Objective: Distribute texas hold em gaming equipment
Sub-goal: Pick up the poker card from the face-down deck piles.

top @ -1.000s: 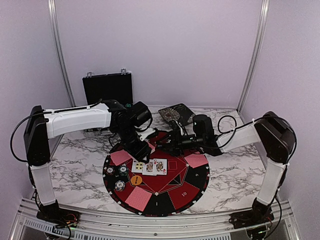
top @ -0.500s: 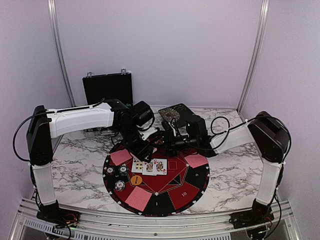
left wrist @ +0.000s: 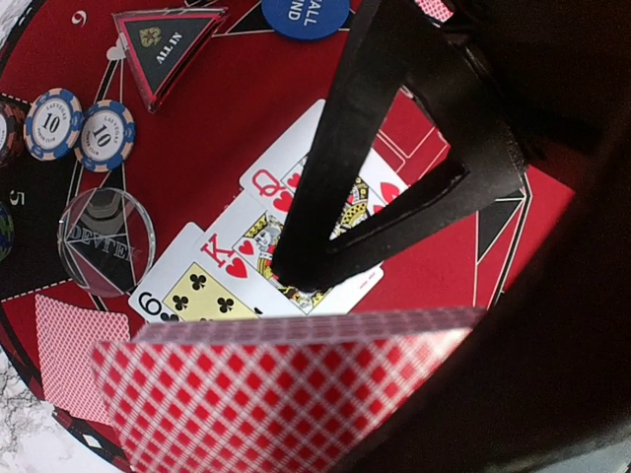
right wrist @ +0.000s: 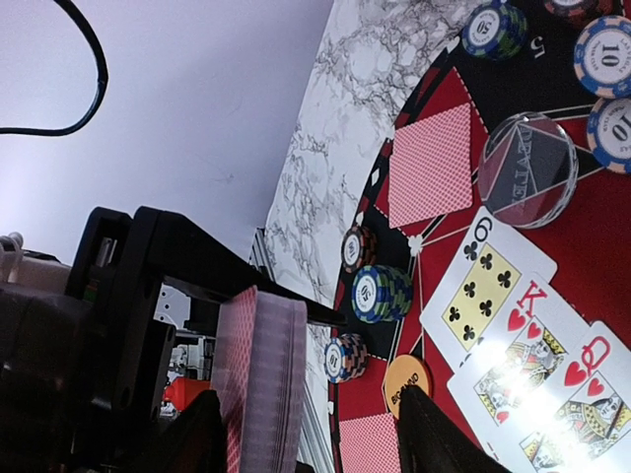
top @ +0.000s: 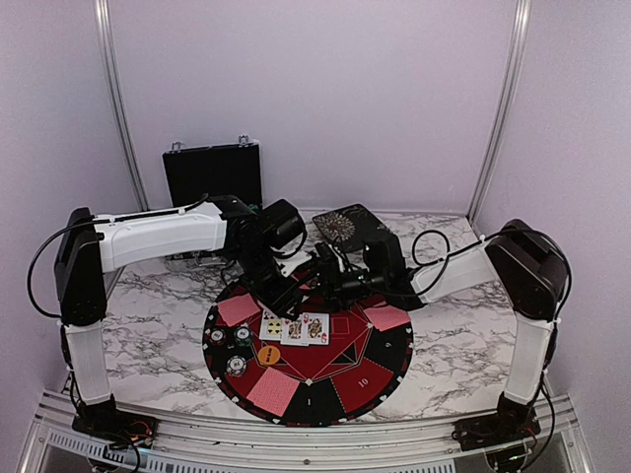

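**Left fingers (right wrist: pixel 197 266) grip the deck of red-backed cards (left wrist: pixel 286 404); right fingers (right wrist: pixel 434 443) are spread apart next to it.**
The deck is clamped on edge between the left fingers, above the middle of the round mat (top: pixel 340 379) on the marble counter (top: pixel 148 315). The right fingers hold nothing, and the deck's edge lies in the gap between them; contact cannot be confirmed. Three face-up cards (left wrist: pixel 246 256) lie in a row beneath, with the poker chips (right wrist: pixel 380 294) and the clear disc (left wrist: pixel 106 241) resting nearby on the mat.

cards (top: pixel 296 328) on mat (top: pixel 340 382) centre | chips (top: pixel 243 335) to their left | case (top: pixel 212 175) behind — upright
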Robot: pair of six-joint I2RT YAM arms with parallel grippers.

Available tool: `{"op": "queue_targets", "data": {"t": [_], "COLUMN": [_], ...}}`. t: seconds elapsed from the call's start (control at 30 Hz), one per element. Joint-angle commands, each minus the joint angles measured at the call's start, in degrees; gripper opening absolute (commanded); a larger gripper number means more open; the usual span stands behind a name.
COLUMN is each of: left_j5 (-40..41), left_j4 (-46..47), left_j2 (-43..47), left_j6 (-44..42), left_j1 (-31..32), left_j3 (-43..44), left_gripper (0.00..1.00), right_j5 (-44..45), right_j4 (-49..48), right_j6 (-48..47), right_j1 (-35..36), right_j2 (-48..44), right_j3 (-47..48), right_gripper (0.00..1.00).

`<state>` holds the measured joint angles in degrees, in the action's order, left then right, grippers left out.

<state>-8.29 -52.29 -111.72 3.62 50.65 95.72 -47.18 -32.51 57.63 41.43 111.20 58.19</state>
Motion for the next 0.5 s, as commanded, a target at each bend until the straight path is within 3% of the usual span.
{"op": "queue_targets", "data": {"t": [0.0,0.47], "left_j5": [0.7,0.8], "left_j4": [-1.1,-1.2], "left_j2": [0.7,1.0], "left_j6": [-0.5,-0.6], "left_j1": [0.3,0.2], "left_j3": [1.7,1.4], "left_gripper": [0.34,0.34], "right_j5": [2.4,3.0], "right_j4": [4.1,6.6], "right_j6": [-3.4,-5.3], "right_j1": [-0.9,-1.9], "right_j2": [-1.2,-3.6], "right_j3": [1.3,1.6], "right_gripper": [0.57,0.54]}}
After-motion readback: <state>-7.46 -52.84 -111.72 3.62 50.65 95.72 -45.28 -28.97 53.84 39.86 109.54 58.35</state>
